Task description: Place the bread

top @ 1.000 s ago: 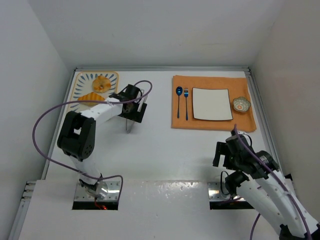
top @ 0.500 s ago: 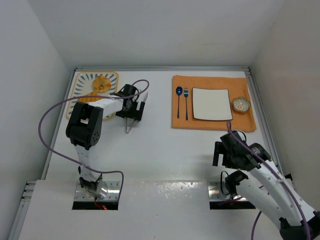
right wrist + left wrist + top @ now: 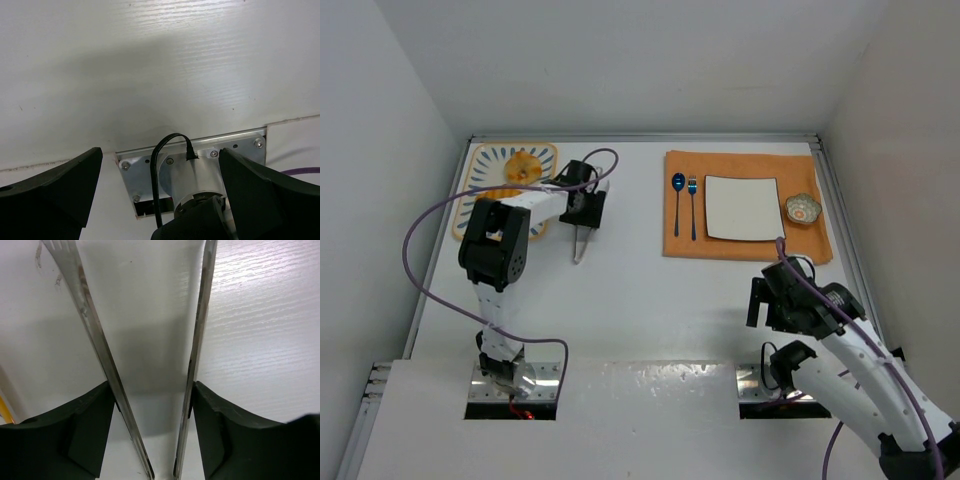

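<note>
Two pieces of bread lie on a patterned tray [image 3: 480, 165] at the back left: a round bun [image 3: 523, 167] and a croissant-like piece [image 3: 492, 194], partly hidden by my left arm. My left gripper [image 3: 585, 207] is just right of the tray, shut on metal tongs [image 3: 580, 240] that point toward the back. In the left wrist view the gripper [image 3: 152, 405] presses the two tong blades [image 3: 95, 330], whose tips are apart and empty over bare table. My right gripper [image 3: 775, 305] is open and empty near its base; the right wrist view [image 3: 160, 165] shows its fingers wide apart.
An orange placemat [image 3: 748, 245] at the back right holds a white square plate [image 3: 745, 207], a blue spoon [image 3: 678, 185], a fork [image 3: 692, 190] and a small bowl [image 3: 803, 209]. Walls enclose the table on three sides. The right arm's metal mount [image 3: 200, 160] sits under its gripper.
My left gripper, still holding the tongs, has moved a little toward the back, and the arm has folded closer to the tray. The right arm has shifted only slightly.
</note>
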Tool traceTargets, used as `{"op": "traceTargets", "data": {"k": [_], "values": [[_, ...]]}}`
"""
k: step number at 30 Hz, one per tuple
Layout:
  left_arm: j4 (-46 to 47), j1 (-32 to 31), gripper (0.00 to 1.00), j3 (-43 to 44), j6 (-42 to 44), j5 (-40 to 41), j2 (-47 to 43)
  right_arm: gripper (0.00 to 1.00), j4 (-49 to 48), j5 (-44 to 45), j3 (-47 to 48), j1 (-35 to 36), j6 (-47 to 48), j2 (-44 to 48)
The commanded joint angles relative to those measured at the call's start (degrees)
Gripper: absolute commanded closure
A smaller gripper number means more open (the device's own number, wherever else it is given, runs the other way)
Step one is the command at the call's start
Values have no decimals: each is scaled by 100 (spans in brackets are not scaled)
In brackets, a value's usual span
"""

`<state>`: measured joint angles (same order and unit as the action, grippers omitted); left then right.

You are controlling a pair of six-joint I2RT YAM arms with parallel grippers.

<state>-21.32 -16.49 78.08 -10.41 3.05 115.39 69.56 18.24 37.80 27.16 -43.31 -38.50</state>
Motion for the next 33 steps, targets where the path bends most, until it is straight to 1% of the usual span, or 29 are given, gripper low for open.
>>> {"op": "traceTargets", "data": {"k": [1,4,9,12,16,19,25,28,29,32,33], "values": [[-188,49,35,-153,-145,-164,-218,0,49,162,193,17,-11,44],[-486,49,36,22,83,-216,-543,0,84,189,228,9,-20,167],[-1250,49,36,487,540,-287,-1071,0,180,206,280,26,-90,369],[-1645,49,39,725,839,-287,-1413,0,251,180,280,18,-186,623],[-2007,102,40,901,962,-436,-1757,0,365,145,307,18,-222,818],[-2200,164,40,1007,1033,-498,-1915,0,304,4,307,9,-64,941],[-2587,611,40,1306,1199,-569,-2222,0,436,-338,439,35,139,678],[-2666,1068,40,1394,1200,-569,-2486,0,278,-540,430,27,313,520],[-2667,1321,40,1342,1261,-569,-2548,0,112,-558,421,35,332,476],[-2746,1692,40,1192,1313,-621,-2715,0,-134,-699,447,35,472,256],[-2746,1911,40,1192,1314,-682,-2767,0,-179,-725,456,53,568,212]]}}
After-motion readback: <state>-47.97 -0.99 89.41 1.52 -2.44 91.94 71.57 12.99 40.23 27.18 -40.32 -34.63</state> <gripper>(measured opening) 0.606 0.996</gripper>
